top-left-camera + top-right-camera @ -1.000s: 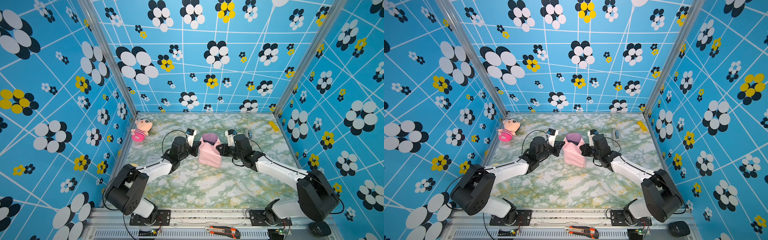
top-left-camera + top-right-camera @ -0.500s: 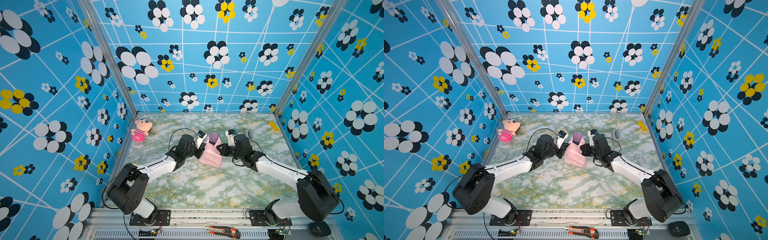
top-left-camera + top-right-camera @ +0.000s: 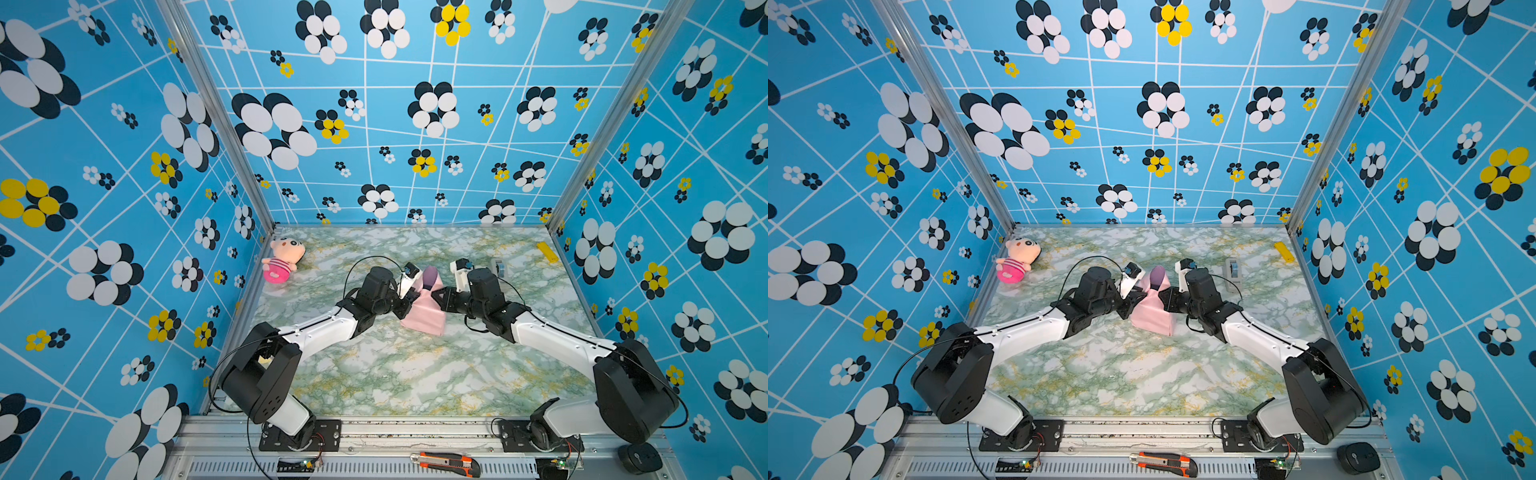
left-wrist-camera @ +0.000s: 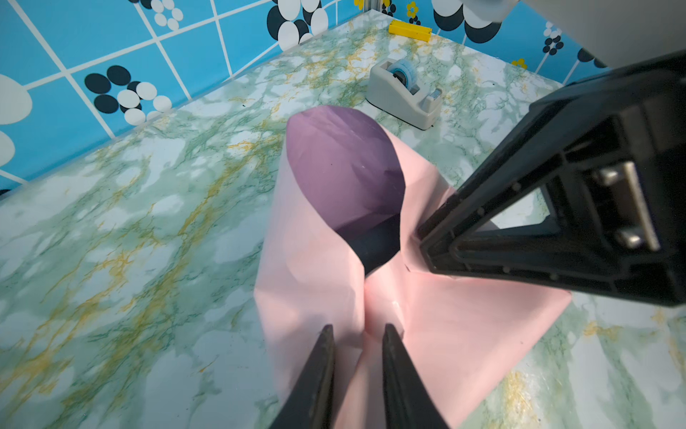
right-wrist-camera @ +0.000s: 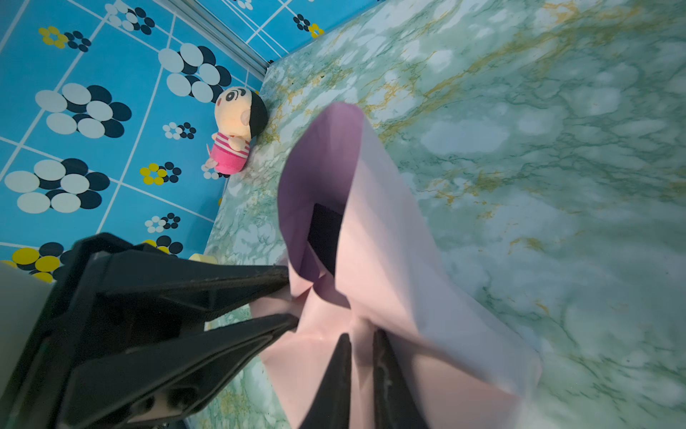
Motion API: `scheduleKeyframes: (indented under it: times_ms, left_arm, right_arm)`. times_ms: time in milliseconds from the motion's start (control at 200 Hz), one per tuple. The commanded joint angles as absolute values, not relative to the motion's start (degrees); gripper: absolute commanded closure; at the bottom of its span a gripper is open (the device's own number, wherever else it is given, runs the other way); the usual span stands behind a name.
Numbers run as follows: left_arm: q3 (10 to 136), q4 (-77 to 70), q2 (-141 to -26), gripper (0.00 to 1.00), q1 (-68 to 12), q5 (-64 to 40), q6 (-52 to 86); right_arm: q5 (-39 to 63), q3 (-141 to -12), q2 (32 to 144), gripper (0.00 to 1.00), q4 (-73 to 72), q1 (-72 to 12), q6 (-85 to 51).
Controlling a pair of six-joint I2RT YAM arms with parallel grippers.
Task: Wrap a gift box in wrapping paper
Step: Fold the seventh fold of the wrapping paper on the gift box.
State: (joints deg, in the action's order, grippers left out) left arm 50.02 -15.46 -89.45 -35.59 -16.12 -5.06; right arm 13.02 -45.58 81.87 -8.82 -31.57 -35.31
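Green-marbled worktop (image 3: pixel 415 374) carries the wrapping paper (image 3: pixel 426 316) near its middle, pink face outward, drawn up around the gift box (image 4: pixel 375 245), whose black side shows inside the lilac opening. The left gripper (image 4: pixel 357 328) and right gripper (image 5: pixel 362 334) flank it, jaws narrowly parted astride paper folds.

Left fingers (image 4: pixel 321 375) shifted in toward right fingers (image 5: pixel 339 375); wrapping paper (image 3: pixel 424 320) upper part squeezed narrower.
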Motion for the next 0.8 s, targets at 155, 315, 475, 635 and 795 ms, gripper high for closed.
scheduleKeyframes:
  times_ms: [155,315,475,635,795]
  left_arm:
    - [54.1,-6.9,-92.9,0.83,-35.6,-13.4,-5.5]
    - [55.9,-1.7,-93.4,0.86,-36.6,-11.6,-8.3]
    - [57.0,1.7,-93.6,0.86,-37.3,-9.9,-9.7]
    - [56.8,1.9,-93.4,0.86,-37.6,-9.9,-9.8]
    - [56.1,0.4,-93.0,0.86,-37.7,-10.5,-9.2]
  right_arm:
    - [11.7,-45.0,80.3,0.65,2.3,-31.6,-33.5]
    - [8.8,-46.1,78.6,0.68,6.0,-31.5,-33.5]
    - [5.9,-44.7,75.2,0.66,4.6,-31.3,-33.2]
    - [1.3,-44.2,74.5,0.55,5.6,-31.4,-26.1]
    - [4.3,-45.2,78.5,0.44,2.2,-31.4,-18.6]
